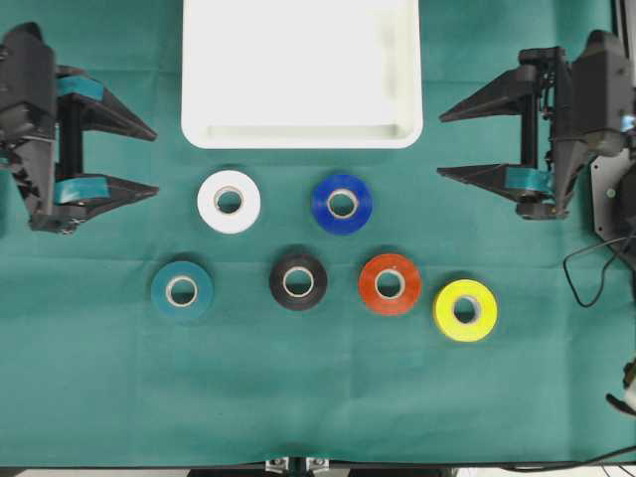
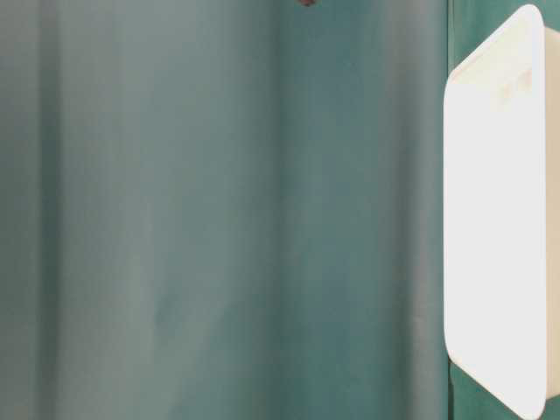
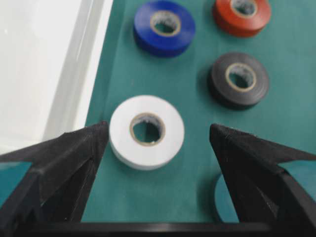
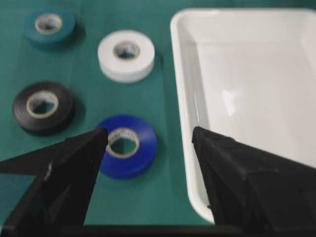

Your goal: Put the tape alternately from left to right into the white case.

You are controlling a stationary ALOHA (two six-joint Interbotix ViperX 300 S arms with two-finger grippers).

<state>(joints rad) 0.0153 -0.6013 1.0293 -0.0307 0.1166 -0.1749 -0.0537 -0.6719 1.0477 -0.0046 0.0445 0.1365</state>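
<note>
Six tape rolls (image 1: 298,281) on green table (image 1: 318,397), white case (image 1: 301,134) alongside; left gripper (image 1: 149,159) and right gripper (image 1: 447,144) fingers wide, holding nothing

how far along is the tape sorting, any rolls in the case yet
Nothing done: the shallow white plastic case holds no rolls. Nothing in hand: left claw and right claw both open. All six remain on the green cloth, the glossy white tape roll between the left claw's jaws in its wrist view.
</note>
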